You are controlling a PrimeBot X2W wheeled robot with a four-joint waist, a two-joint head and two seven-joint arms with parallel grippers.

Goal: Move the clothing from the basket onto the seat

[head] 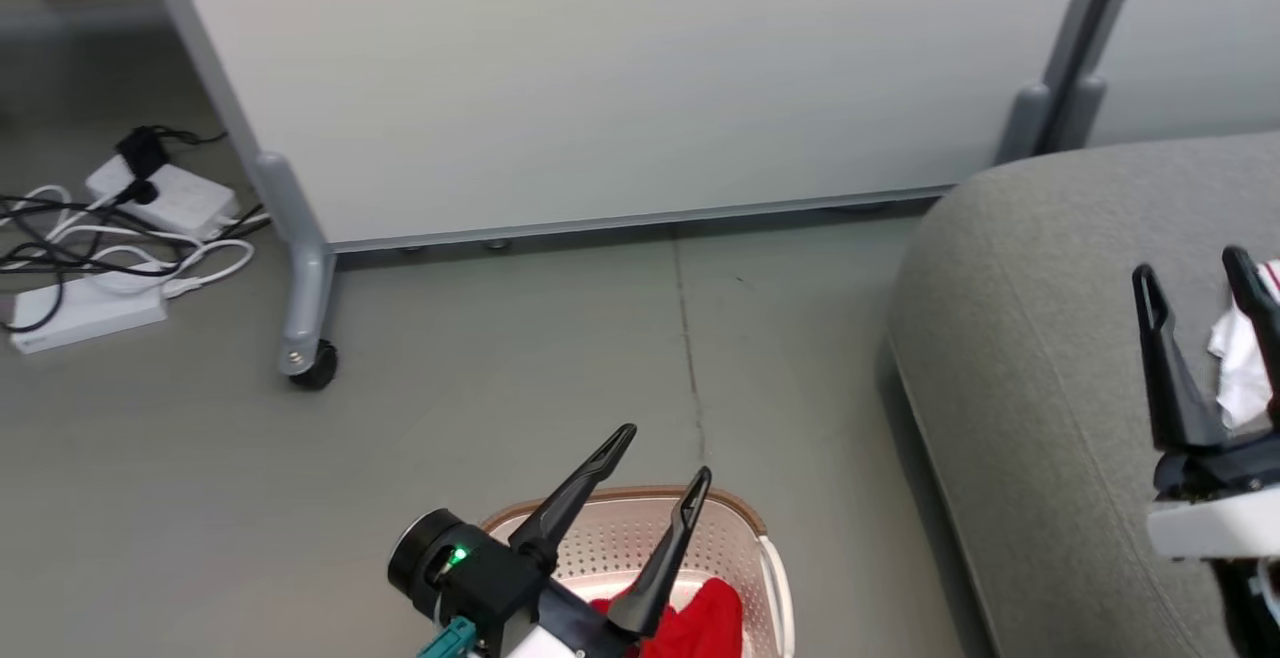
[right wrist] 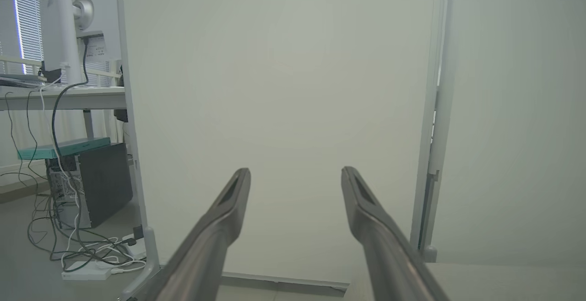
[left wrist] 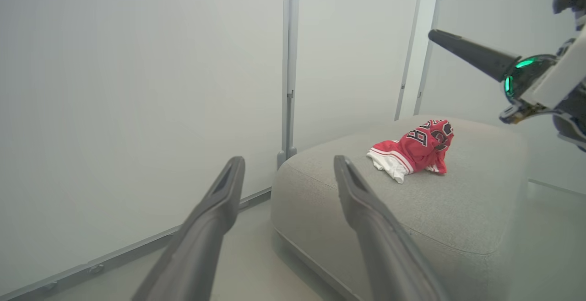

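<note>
left gripper (head: 666,452) and right gripper (head: 1189,265) both gape empty — red clothing (head: 705,618) lies in the basket (head: 740,508), the lettered piece (left wrist: 421,147) on the seat (head: 1020,338). i'd dip the left deep, pinching a thick fold.

A basket (head: 730,538) with clothing (head: 710,620) in it sits on the near floor, a sofa (head: 1040,358) bearing a garment (left wrist: 414,150) to its right, a partition (head: 600,88) behind both.

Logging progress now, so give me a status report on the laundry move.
Left gripper above basket, right gripper above sofa, jaws open, empty. One jersey on sofa, red cloth in basket. Nothing in the way.
</note>
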